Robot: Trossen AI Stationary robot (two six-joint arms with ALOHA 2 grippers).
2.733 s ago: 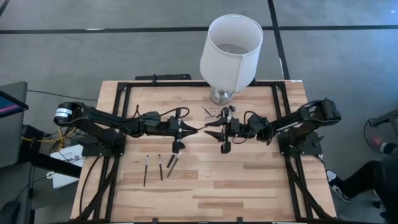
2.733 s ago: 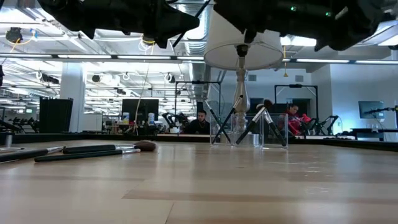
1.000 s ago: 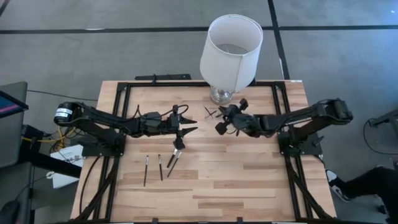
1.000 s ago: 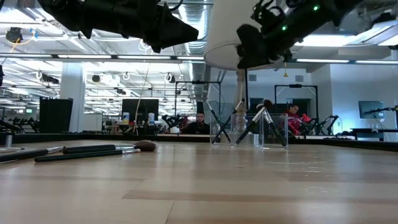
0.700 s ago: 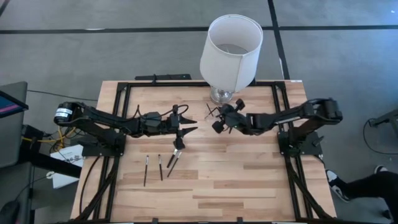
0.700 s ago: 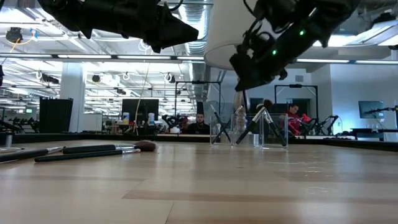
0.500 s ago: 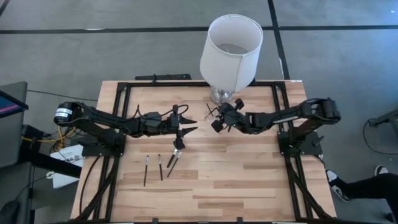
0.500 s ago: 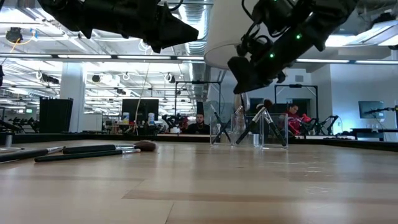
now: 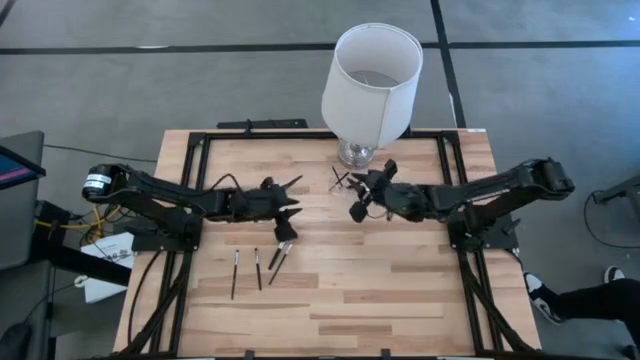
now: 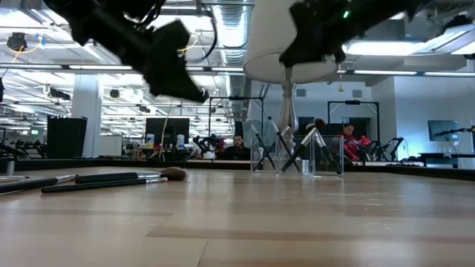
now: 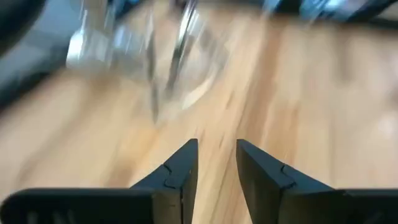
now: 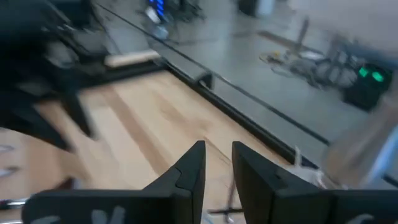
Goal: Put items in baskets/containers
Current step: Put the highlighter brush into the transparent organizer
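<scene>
Several slim dark makeup brushes (image 9: 257, 268) lie flat on the wood left of centre; the low view shows them at the left (image 10: 111, 178). More brushes lean crossed inside the clear tray (image 9: 343, 181), which stands by the lamp's glass base (image 10: 297, 159). My left gripper (image 9: 290, 207) hovers above the nearest lying brush (image 9: 284, 236), its fingers a narrow gap apart (image 11: 216, 155) and empty. My right gripper (image 9: 356, 208) hangs in the air just near of the tray, its fingers also slightly apart (image 12: 218, 158) with nothing between them.
The big white lampshade (image 9: 372, 70) on its glass base (image 9: 355, 152) stands at the table's far edge, right behind the tray. A black frame (image 9: 200, 140) runs along the far, left and right sides. Bare wood (image 9: 380, 290) spans the near half.
My left gripper has drawn back a little toward the table's left, tipped and dropped lower, toward the lying brushes. My right gripper, which was down by the tray, has lifted and pulled back from it toward the near-right. The brushes on the wood have kept still.
</scene>
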